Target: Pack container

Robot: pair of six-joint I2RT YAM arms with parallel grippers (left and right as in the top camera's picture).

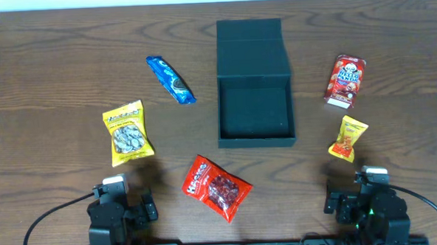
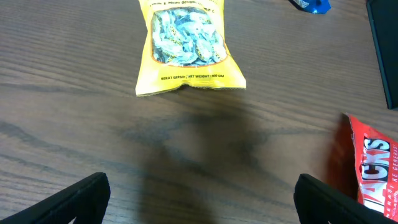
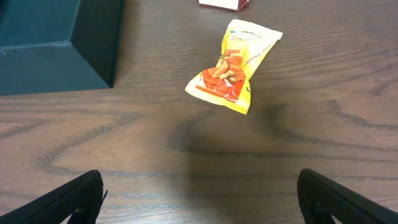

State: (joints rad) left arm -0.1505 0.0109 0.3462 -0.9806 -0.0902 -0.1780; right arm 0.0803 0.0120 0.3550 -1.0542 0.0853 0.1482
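Sitting mid-table toward the far side is the dark green container, flap lid folded back flat behind it, so the box is open on top. Snacks lie around it on the wood table, none touching it: blue packet diagonal on its left, yellow candy bag further left, red snack bag near its front, red box on its right, and a small yellow-orange nut pack below that. Left gripper is at the near edge w/ jaws spread wide, nothing btwn them, candy bag just ahead. Right gripper same deal: spread wide, holding nothing, nut pack ahead of it.
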